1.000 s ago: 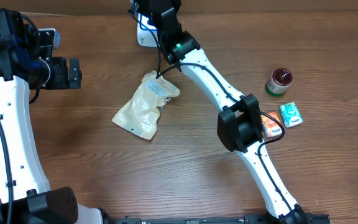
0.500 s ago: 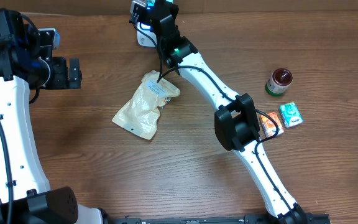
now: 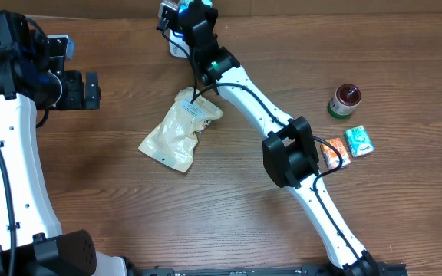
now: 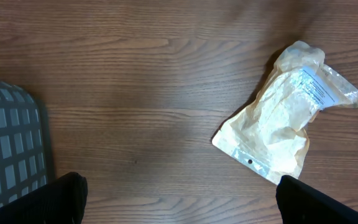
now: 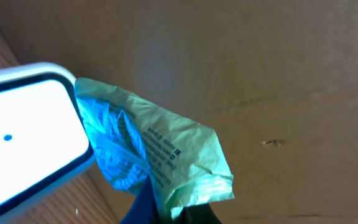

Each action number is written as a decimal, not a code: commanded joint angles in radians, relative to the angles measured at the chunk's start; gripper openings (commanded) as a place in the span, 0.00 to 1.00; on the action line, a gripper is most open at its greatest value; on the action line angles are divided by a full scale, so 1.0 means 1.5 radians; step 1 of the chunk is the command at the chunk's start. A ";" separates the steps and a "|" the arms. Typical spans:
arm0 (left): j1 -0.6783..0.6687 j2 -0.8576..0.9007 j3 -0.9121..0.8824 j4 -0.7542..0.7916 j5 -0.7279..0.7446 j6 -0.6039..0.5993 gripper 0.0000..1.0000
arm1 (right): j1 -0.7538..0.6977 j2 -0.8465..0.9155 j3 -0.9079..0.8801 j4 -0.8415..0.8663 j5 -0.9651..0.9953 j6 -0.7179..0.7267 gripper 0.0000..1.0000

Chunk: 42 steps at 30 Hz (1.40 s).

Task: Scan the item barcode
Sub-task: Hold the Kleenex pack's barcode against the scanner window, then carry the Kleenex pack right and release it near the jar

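Note:
A light green packet (image 5: 178, 155) with printed black text is pinched at its lower edge by my right gripper (image 5: 173, 214), which is shut on it. The packet hangs right beside the white, blue-rimmed scanner (image 5: 23, 134), and blue light falls on its left side. In the overhead view the right gripper (image 3: 184, 12) is at the table's far edge, over the scanner (image 3: 173, 49). My left gripper (image 3: 90, 90) stays at the left, open and holding nothing; in its wrist view the left gripper (image 4: 191, 205) shows black fingertips (image 4: 64, 198) far apart above bare wood.
A beige pouch (image 3: 179, 130) lies mid-table, also in the left wrist view (image 4: 284, 130). At the right stand a red-lidded jar (image 3: 345, 100), a teal packet (image 3: 360, 142) and an orange packet (image 3: 334, 153). A grey basket (image 4: 8, 149) sits at the left. A cardboard wall (image 5: 278, 74) backs the table.
The right arm has come down a little, carrying the green packet over the scanner. The left arm has not moved.

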 commanded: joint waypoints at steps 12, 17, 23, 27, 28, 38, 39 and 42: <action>-0.004 0.003 0.000 0.000 -0.001 0.014 1.00 | -0.001 -0.366 0.024 -0.484 -0.139 0.705 0.05; -0.004 0.003 0.000 0.000 0.000 0.014 1.00 | -0.034 -0.471 0.024 -0.701 -0.288 0.891 0.05; -0.004 0.003 0.000 0.000 0.000 0.014 1.00 | -0.114 -0.549 0.024 -0.910 -0.378 1.016 0.04; -0.004 0.003 0.000 0.000 0.000 0.014 1.00 | -0.178 -0.547 0.022 -1.034 -0.377 1.080 0.04; -0.004 0.003 0.000 0.000 0.000 0.014 1.00 | -0.189 -0.545 0.010 -1.034 -0.391 1.071 0.04; -0.004 0.003 0.000 0.000 0.000 0.014 1.00 | -0.259 -0.537 -0.258 -1.009 -0.371 1.067 0.04; -0.004 0.003 0.000 0.000 0.000 0.014 1.00 | -0.263 -0.537 -0.293 -1.004 -0.359 1.065 0.04; -0.004 0.003 0.000 0.000 -0.001 0.014 1.00 | -0.268 -0.537 -0.375 -0.995 -0.292 1.062 0.04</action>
